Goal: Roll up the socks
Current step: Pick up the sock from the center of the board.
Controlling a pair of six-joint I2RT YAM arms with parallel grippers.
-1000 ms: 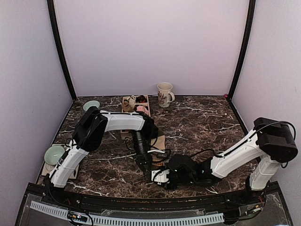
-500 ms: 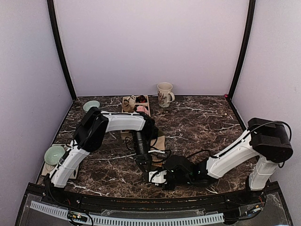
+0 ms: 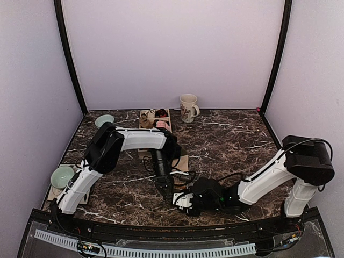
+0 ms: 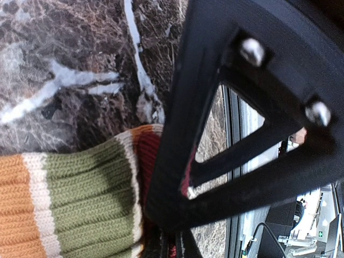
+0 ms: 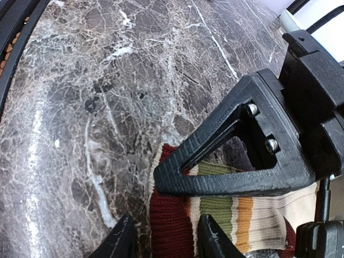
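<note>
A striped sock (image 5: 252, 212) with maroon, yellow-green, orange and cream bands lies on the marble table. My left gripper (image 4: 172, 228) is shut on its maroon cuff (image 4: 148, 156). One black left finger (image 5: 226, 172) lies across the cuff in the right wrist view. My right gripper (image 5: 166, 226) is open, low on the table, its fingers on either side of the maroon cuff (image 5: 169, 215). In the top view, the left gripper (image 3: 167, 192) and right gripper (image 3: 184, 200) meet near the table's front middle and hide the sock. The other socks are not clearly seen.
A wooden box (image 3: 146, 114) at the back holds a pink bundle (image 3: 163, 124) and small dark items. A cream mug (image 3: 188, 107) stands beside it. Green bowls sit at back left (image 3: 104, 120) and left edge (image 3: 62, 176). A black rail (image 3: 161, 231) runs along the front.
My right arm and gripper shifted slightly left, then back right, staying low at the sock's cuff. The left arm has held still.
</note>
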